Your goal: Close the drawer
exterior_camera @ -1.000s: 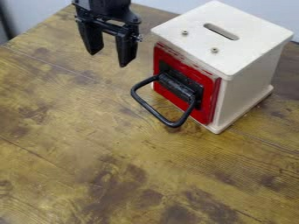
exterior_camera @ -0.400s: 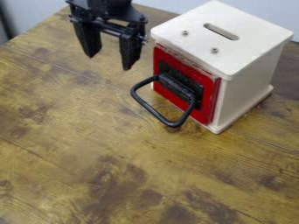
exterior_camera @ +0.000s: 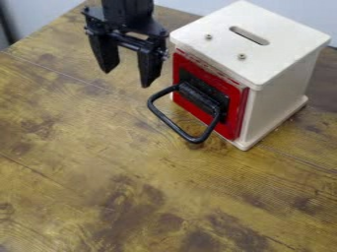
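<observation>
While the black two-fingered gripper (exterior_camera: 126, 64) hangs beside the pale wooden cube casing (exterior_camera: 274, 61) with its fingers spread wide, the red drawer with the black wire loop handle (exterior_camera: 211, 98) sits pretty much flush in the casing's front. Looks basically shut to me, so maybe just a final nudge, minding that loop sticking out over the brown wood-grain table (exterior_camera: 99, 177).

Pale wooden casing (exterior_camera: 269, 57) with slotted, screw-dotted top, upright on brown wood-grain table (exterior_camera: 99, 162)
</observation>
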Robot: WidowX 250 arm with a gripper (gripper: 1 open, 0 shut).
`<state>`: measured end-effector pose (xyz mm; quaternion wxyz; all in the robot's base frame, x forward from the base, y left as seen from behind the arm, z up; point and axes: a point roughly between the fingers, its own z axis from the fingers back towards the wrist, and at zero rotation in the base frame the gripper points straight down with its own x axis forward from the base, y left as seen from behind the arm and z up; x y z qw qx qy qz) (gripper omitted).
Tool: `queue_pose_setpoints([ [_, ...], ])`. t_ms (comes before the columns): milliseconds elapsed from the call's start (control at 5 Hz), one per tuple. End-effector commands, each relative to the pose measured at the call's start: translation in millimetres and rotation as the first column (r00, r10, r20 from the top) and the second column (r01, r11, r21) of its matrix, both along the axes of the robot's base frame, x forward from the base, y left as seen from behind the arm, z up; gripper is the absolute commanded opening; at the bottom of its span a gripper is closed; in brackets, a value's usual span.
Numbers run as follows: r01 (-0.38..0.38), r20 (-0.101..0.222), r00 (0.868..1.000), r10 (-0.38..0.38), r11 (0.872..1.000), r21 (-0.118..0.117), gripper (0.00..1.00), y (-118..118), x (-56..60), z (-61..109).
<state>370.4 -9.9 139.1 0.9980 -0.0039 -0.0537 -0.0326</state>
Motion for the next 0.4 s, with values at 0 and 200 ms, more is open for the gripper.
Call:
queue_pose_setpoints([
  [0, 0.006, 0.059, 0.998, -0.006, 1.0, 0.007, 1.0, -0.8, 15.6, 14.9],
  [200, 0.007, 0.061, 0.998, -0.008, 1.0, 0.009, 1.0, -4.0, 15.7, 16.1],
])
